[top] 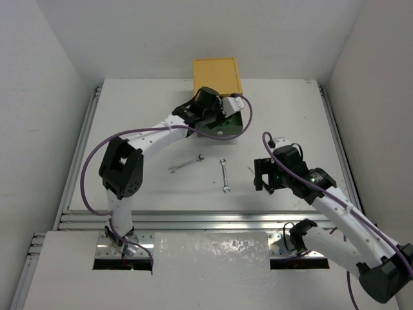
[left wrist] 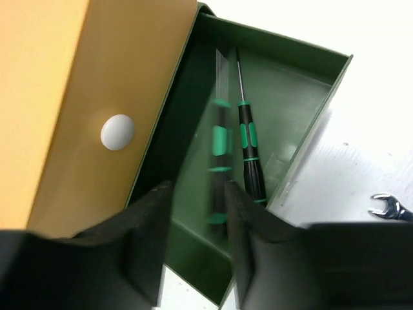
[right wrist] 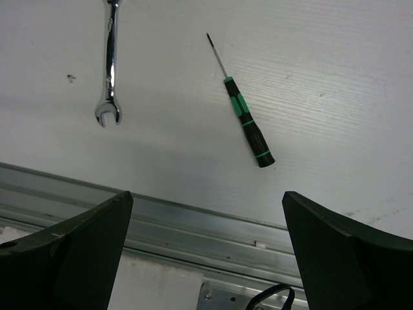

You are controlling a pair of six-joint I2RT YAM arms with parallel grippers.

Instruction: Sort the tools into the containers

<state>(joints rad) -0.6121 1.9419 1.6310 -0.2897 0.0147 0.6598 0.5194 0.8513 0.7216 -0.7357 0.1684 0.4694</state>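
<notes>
Left gripper: jaws stood narrowly parted over the green drawer, a blurred screwdriver loose between the tips; a second screwdriver lay inside. Right gripper: gaped wide, empty, above a third screwdriver and wrench on the table.

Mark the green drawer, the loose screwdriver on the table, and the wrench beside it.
green drawer [left wrist: 287, 90]: left wrist view, bare floor.
screwdriver [right wrist: 248, 124]: right wrist view, handle middle.
wrench [right wrist: 111, 58]: right wrist view, shaft.

L gripper over open green drawer; left wrench, right wrench on table, R gripper near.
</notes>
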